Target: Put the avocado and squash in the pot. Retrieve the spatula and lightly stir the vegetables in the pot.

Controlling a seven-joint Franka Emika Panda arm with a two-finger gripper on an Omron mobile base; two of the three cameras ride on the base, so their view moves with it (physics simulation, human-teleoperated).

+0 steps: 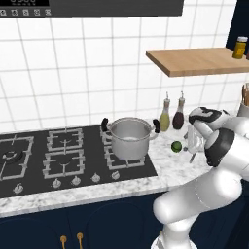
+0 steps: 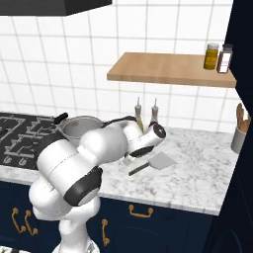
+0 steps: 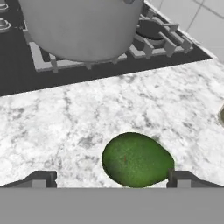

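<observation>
Jaws: my gripper [image 3: 111, 177] hangs low over the marble table [image 3: 65, 118] with its jaws spread as wide as they go and nothing between them yet; the two dark fingertips [image 3: 41, 178] sit either side of the fruit in the hand view.

Avocado: the avocado [image 3: 136, 159] lies on the table just ahead of the fingertips, nearer the right one, well short of the hob. From the left base camera it is a small green ball [image 1: 176, 146] on the table, right of the pot.

Risk, grasp: I judge the fruit is off-centre between the jaws. If I close from here, one finger could meet it first and roll it away, since it is egg-shaped and lies on a slick stone top.

Risk, carry: a rounded skin gives little flat for the pads, so it could squirt out on the lift.

Spatula: a flat grey spatula [image 2: 150, 163] with a dark handle lies on the table beside the arm; a careless sweep could knock it.

Pot: the steel pot [image 1: 130, 138] stands on the black gas hob [image 1: 29, 155], shiny, cylindrical, flared rim, black side handles. Its mouth is wide, so the drop looks forgiving, though clipping the rim could shift it on the grate.

Beyond: two bottles [image 1: 171, 114] against the white tiled wall, a wooden shelf [image 1: 194, 61] above.
</observation>
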